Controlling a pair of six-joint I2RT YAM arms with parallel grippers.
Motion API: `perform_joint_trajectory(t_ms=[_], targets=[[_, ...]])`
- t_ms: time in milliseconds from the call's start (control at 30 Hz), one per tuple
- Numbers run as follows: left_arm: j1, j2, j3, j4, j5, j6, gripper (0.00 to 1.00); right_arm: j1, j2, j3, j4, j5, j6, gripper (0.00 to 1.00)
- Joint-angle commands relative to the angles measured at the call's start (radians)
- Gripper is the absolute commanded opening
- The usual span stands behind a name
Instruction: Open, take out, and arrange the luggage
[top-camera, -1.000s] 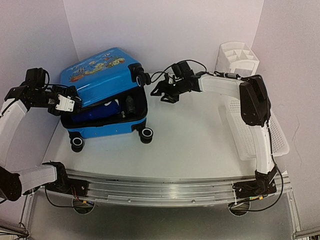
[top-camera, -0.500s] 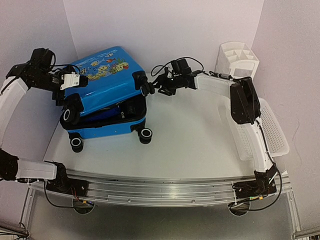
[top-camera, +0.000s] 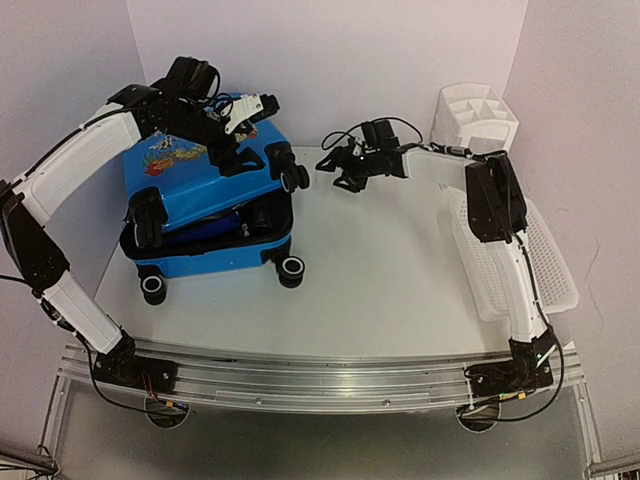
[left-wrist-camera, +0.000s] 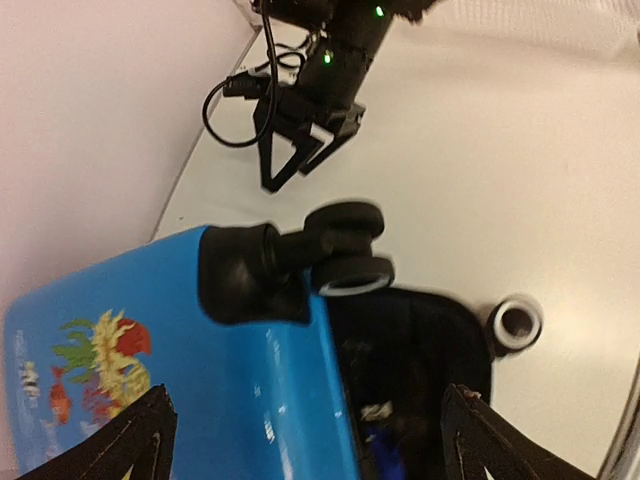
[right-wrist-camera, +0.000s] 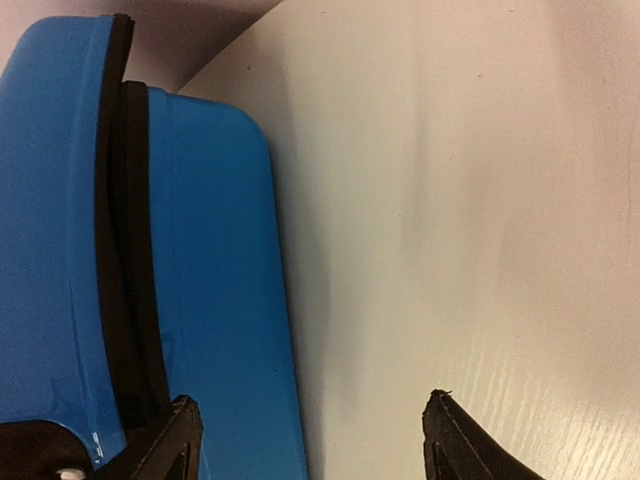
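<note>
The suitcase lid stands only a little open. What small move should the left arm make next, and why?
Probably bring the open left pincer down to the raised edge of the lid and lift it: the suitcase is only ajar, with its contents inside.

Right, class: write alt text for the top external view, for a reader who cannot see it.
A blue fish-print suitcase lies on a white table, lid slightly ajar. The left gripper hovers open over its lid; the right gripper, open, is beside its upper wheel.
</note>
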Motion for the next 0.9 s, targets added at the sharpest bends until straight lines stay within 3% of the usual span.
perform_joint_trajectory(t_ms=[0,133,333,500,667,867], targets=[[-0.009,0.006,0.015,0.172,0.091,-0.439,0.91,0.003,-0.027,0.024,0.247,-0.053,0.218,0.83],[-0.073,0.020,-0.011,0.175,-0.068,-0.197,0.92,0.021,0.015,0.050,0.431,-0.068,0.395,0.88],[-0.083,-0.017,-0.079,0.235,-0.193,0.089,0.96,0.071,0.088,0.114,0.449,-0.053,0.507,0.88],[-0.083,-0.025,-0.081,0.226,-0.191,0.120,0.96,0.086,0.137,0.132,0.446,-0.025,0.544,0.91],[-0.083,-0.029,-0.093,0.237,-0.187,0.142,0.96,0.114,0.213,0.252,0.452,-0.107,0.619,0.92],[-0.082,-0.036,-0.096,0.250,-0.206,0.166,0.97,0.126,0.153,0.150,0.637,-0.135,0.708,0.88]])
